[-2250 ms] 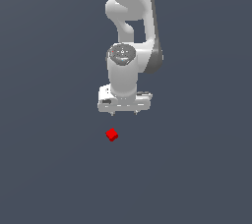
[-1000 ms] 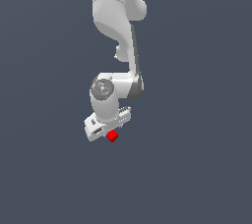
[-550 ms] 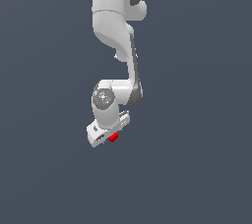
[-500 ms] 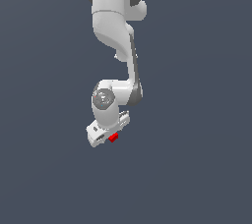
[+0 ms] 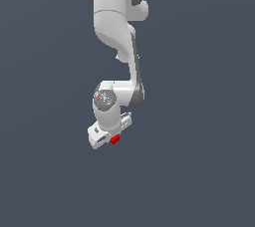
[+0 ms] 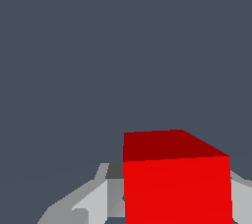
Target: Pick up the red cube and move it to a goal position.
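item: white robot gripper [image 5: 110, 140], at the low end of a glossy white jointed arm [image 5: 117, 27] that comes down from the top edge of the exterior view; body tilted, its lower corner toward the exterior view's left.
item: tiny bright red plain-faced cube [image 5: 115, 140], at the gripper's underside, on the side toward the exterior view's right, touching the white body; only a small part of it shows there.
wrist view: red cube [image 6: 176, 181] fills the near field, darker top face above a brighter front face; one pale grey finger [image 6: 101, 201] sits against one side of it, a sliver of the other at the opposite side.
gripper state: fingers drawn in against the cube's two sides, clamped on it.
setting: flat dark grey-blue surface [image 5: 199, 121], no edge or shadow visible.
obscured: fingertips hidden in the exterior view; cube's lower part cut off by the wrist frame; cannot tell whether the cube rests on the surface or is lifted.
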